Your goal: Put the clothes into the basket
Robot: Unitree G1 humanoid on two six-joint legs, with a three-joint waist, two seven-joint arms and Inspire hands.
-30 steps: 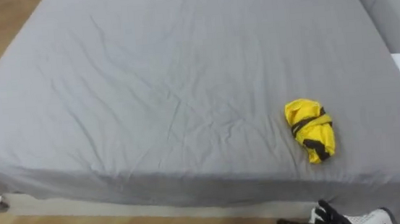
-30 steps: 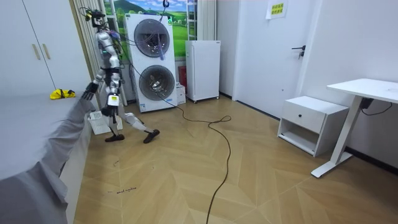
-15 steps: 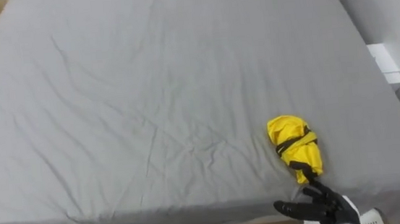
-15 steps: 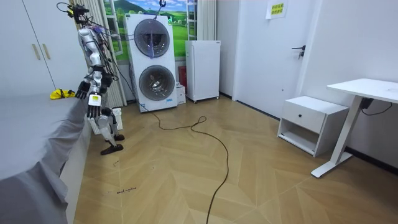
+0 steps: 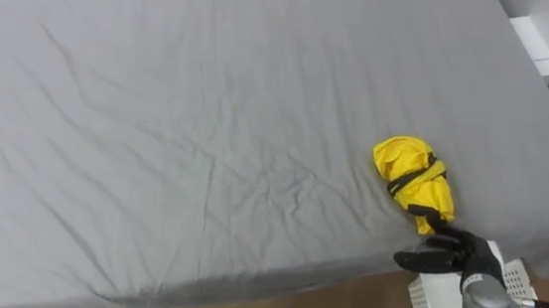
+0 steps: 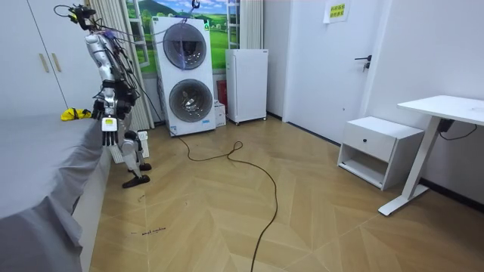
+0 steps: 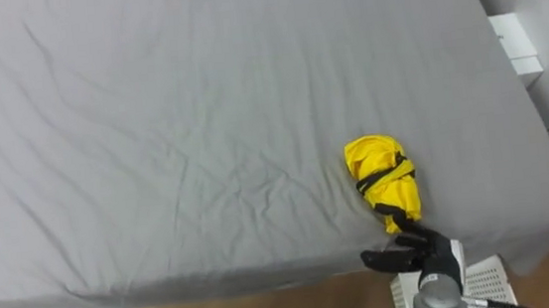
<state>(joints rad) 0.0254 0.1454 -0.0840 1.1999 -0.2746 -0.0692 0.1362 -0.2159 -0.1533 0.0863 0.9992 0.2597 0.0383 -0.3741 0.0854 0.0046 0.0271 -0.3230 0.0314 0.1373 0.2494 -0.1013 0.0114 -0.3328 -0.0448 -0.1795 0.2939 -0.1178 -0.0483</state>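
The right hand [image 5: 455, 255] comes in low at the near edge of the bed [image 5: 203, 130], with its dark fingers spread and straight and nothing held in it. Just beyond its fingertips, and a little to their left, lies the yellow garment [image 5: 413, 177], a crumpled bundle crossed by dark bands, resting on the grey sheet. The bundle's near end comes down right at the foremost fingertip, but whether the two touch cannot be told. Directly beneath the hand and wrist, down off the mattress by the bed's side, is the white basket [image 5: 515, 281]. Its latticed wall shows to the hand's right, and no clothes can be seen in it. From the hand, the wrinkled sheet spreads far to the left and away. In the room view the robot stands upright against the side of the bed, facing it, with the garment on the mattress close in front of it. The stacked washing machines [image 6: 185, 75] are just behind it, toward the room view's right. The left hand cannot be picked out with any certainty there, so its state cannot be told.
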